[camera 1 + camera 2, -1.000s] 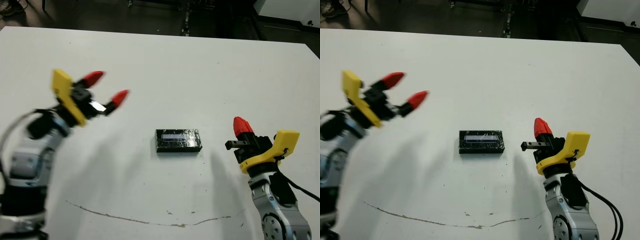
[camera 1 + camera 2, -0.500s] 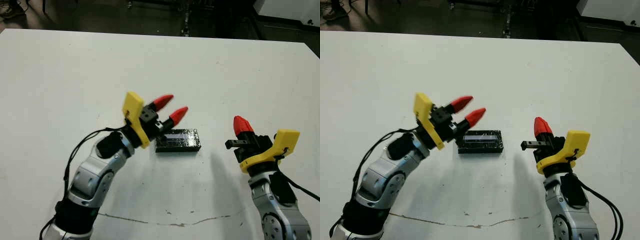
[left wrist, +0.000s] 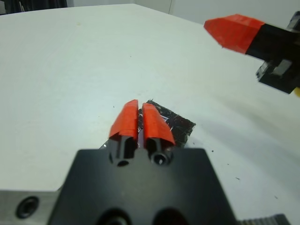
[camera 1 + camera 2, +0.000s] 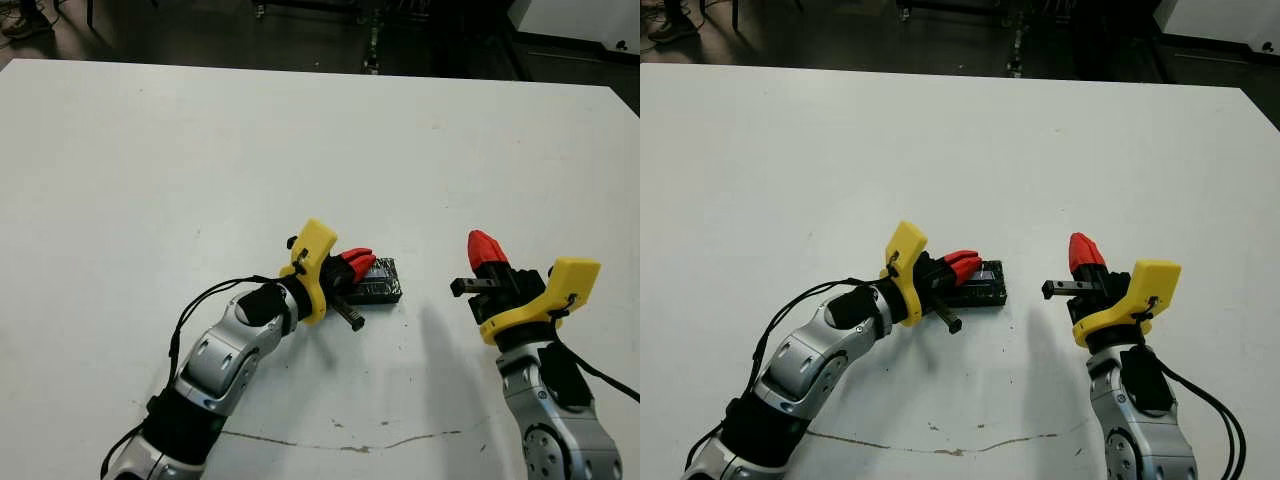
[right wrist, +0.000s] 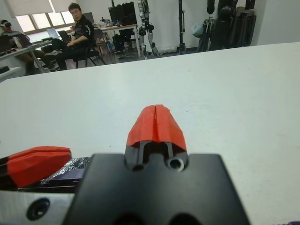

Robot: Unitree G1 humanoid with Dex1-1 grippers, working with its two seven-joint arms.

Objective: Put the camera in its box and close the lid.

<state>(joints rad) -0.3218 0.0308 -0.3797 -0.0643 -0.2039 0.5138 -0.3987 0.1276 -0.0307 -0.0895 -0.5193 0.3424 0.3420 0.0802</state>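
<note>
A thin brownish scuff line (image 4: 300,441) runs across the near part of the white table (image 4: 150,150). Just beyond it on the right, the right gripper (image 4: 485,252) hovers level above the table, touching nothing, its two red fingertips pressed together into a single point, as the right wrist view also shows. It stands near the right end of the box, a strip of bare table between them. At about the same depth on the left, the left arm reaches in from the near left edge, and the left gripper (image 4: 357,266) lies low over the left part of the closed box; its red fingers (image 3: 140,123) are pressed together side by side, gripping nothing. Whether the tips touch the top of the box cannot be told. The black lid (image 4: 384,281) sits on the box, showing beyond the fingertips near the middle of the table; the camera cannot be seen. Past the table's far edge, the right wrist view shows seated people (image 5: 75,33) at desks.
</note>
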